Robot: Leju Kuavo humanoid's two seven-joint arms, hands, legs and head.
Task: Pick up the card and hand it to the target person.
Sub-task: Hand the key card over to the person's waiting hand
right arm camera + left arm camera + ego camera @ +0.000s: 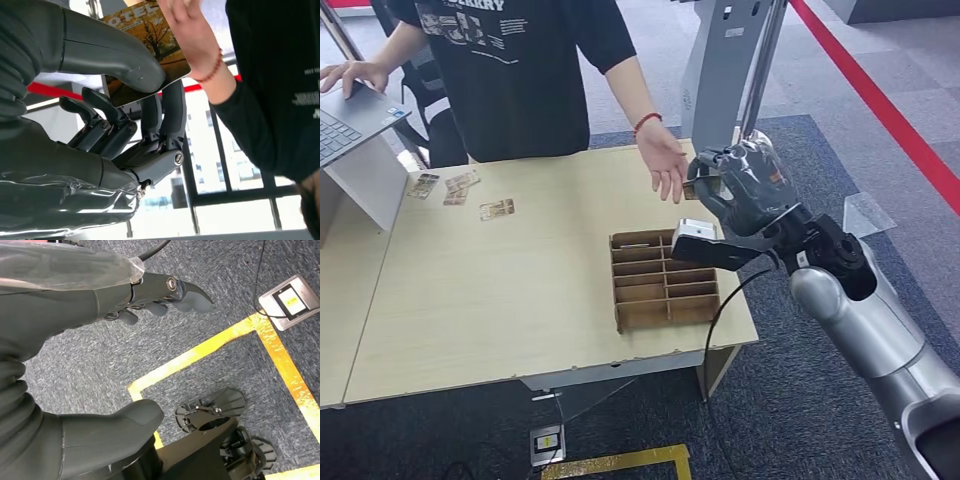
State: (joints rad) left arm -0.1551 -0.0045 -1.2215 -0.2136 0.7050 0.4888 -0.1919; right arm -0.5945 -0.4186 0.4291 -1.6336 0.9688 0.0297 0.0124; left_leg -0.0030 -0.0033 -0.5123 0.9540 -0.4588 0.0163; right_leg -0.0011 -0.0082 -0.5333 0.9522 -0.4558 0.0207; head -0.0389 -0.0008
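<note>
Yellow card at the person's hand

My right hand [124, 115] pinches the card [151, 47] between thumb and fingers, raised beyond the table [509, 290] edge. The person's hand [663, 160] touches the card. My left hand [113, 365] hangs over carpet, fingers apart, holding nothing.

I see an office or demo space: grey-blue carpet tiles [803, 400] marked with red tape [878, 105] and yellow tape [211, 347], a floor power socket [547, 441], an open laptop [350, 118] beside the pale wood counter [509, 300], and tall windows [226, 170] behind the person [524, 70].
</note>
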